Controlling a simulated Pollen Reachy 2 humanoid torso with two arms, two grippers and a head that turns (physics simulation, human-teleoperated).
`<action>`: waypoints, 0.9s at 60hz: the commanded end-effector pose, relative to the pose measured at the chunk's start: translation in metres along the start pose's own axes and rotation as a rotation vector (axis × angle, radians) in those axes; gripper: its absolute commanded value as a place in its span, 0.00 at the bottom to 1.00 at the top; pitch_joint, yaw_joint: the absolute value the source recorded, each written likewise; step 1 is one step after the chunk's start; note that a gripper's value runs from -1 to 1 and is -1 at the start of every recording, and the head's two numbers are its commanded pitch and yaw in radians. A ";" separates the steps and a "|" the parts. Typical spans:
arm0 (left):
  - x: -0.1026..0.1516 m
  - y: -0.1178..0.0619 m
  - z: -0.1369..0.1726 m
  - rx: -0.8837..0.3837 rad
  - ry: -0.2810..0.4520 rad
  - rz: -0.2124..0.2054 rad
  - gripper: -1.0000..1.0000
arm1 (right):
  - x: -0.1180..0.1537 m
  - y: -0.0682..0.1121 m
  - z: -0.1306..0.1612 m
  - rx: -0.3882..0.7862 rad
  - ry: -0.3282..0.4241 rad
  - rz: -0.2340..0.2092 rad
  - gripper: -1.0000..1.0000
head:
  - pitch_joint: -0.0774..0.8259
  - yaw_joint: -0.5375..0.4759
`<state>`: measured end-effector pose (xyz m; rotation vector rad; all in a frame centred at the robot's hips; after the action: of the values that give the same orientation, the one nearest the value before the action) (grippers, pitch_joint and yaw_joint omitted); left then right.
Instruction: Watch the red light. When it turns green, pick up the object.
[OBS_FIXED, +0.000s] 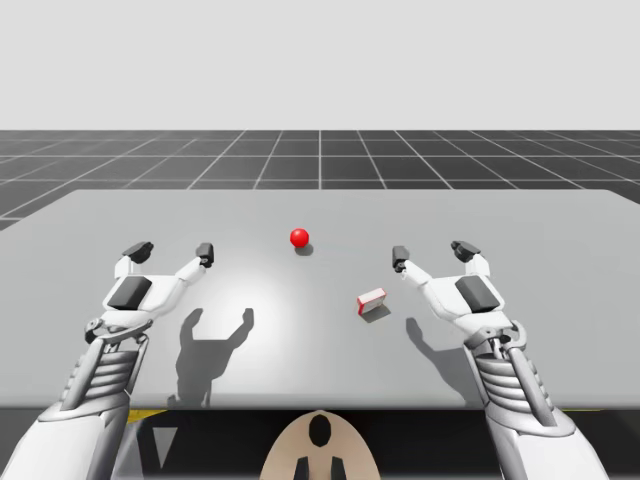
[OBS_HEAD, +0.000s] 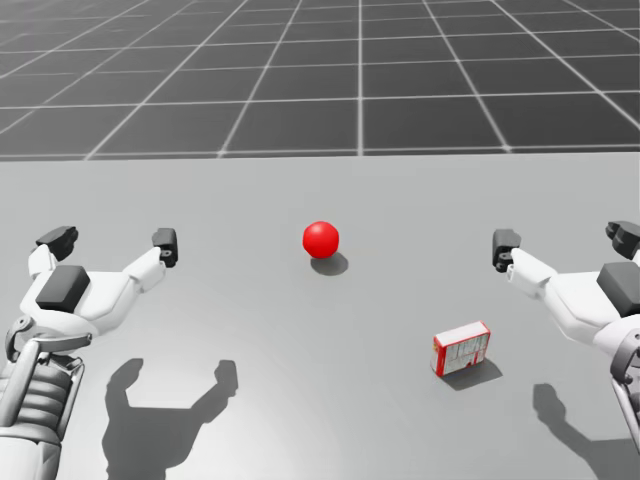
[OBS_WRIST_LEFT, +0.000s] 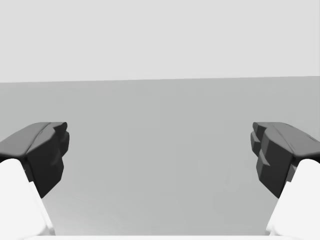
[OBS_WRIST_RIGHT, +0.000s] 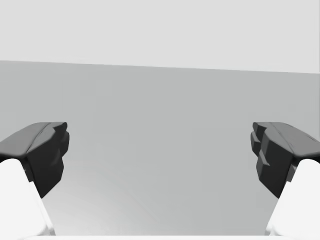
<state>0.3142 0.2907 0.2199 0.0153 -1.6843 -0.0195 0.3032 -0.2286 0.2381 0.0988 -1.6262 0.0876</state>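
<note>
high: above, facing table (OBS_FIXED: 500, 210) | head: nearer, downward | wrists: low, forward | shared: table

light (OBS_FIXED: 299, 237): plain red sphere. small box (OBS_FIXED: 371, 300): red edges, white face with faint reddish print. table (OBS_FIXED: 320, 360): uniform light grey, unpatterned. left gripper (OBS_FIXED: 172, 250) and right gripper (OBS_FIXED: 432, 252): white shells, black fingertips (OBS_WRIST_LEFT: 47, 150). floor (OBS_FIXED: 320, 155): dark grey, paler grid lines. backdrop (OBS_FIXED: 320, 60): flat pale grey.

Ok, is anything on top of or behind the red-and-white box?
Nothing on top of the red-and-white box; its upper face is bare. Behind it lies bare table. Its far side and underside are hidden.
</note>
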 end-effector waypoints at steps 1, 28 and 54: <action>0.000 0.000 0.000 -0.001 0.001 0.000 0.00 | -0.001 0.001 0.000 0.000 0.000 -0.006 0.00 | 0.62 0.62; 0.000 -0.001 0.000 -0.001 0.002 -0.002 0.00 | 0.000 0.001 0.000 0.001 0.000 -0.008 0.00 | 0.62 0.61; -0.001 -0.001 0.000 -0.003 0.004 -0.005 0.00 | 0.000 0.000 0.001 0.000 -0.004 -0.005 0.00 | 0.62 0.61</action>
<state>0.3145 0.2897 0.2189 0.0170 -1.6809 -0.0242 0.3028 -0.2291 0.2388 0.0997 -1.6297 0.0877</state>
